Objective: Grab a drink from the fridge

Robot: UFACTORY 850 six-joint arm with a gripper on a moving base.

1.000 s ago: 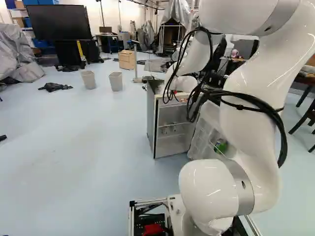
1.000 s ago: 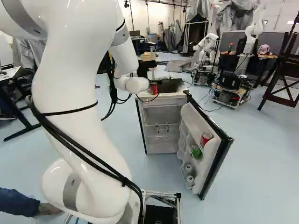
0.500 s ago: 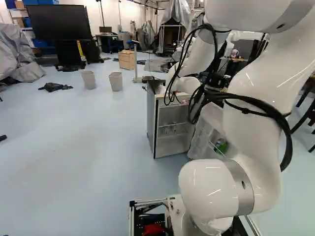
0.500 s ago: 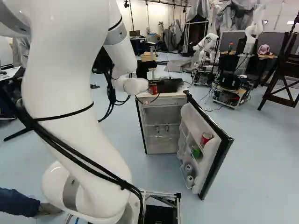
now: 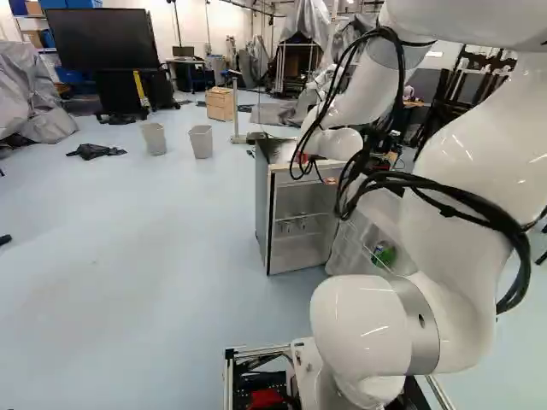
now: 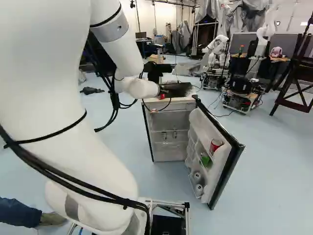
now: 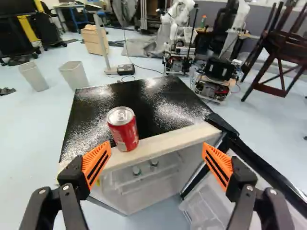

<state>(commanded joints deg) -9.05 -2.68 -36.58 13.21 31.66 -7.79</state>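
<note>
In the right base view my gripper [image 6: 165,90] hangs at the fridge top's front, mostly hidden by the wrist. The wrist view shows the gripper [image 7: 157,164] open, nothing between its fingers. A red drink can [image 7: 123,130] stands upright on the pale front edge of the fridge's black top [image 7: 153,108], ahead of the finger on its side and apart from it. The fridge [image 6: 169,132] stands open. Its door shelves hold another red can [image 6: 215,145], a green drink [image 6: 205,159] and two pale cans [image 6: 197,177]. Two small containers [image 7: 136,171] sit inside the fridge.
The open fridge door [image 6: 227,169] swings out to the fridge's right. Another robot [image 6: 242,90] stands behind on the right, near a dark wooden chair [image 6: 298,76]. Two bins [image 5: 201,142] stand on the floor left of the fridge. A person's leg [image 6: 19,212] shows beside the base.
The arm's wrist has shifted rightward in both base views, while its upper links have swung outward and lower. It now covers more of the red can on top. The base has not moved.
</note>
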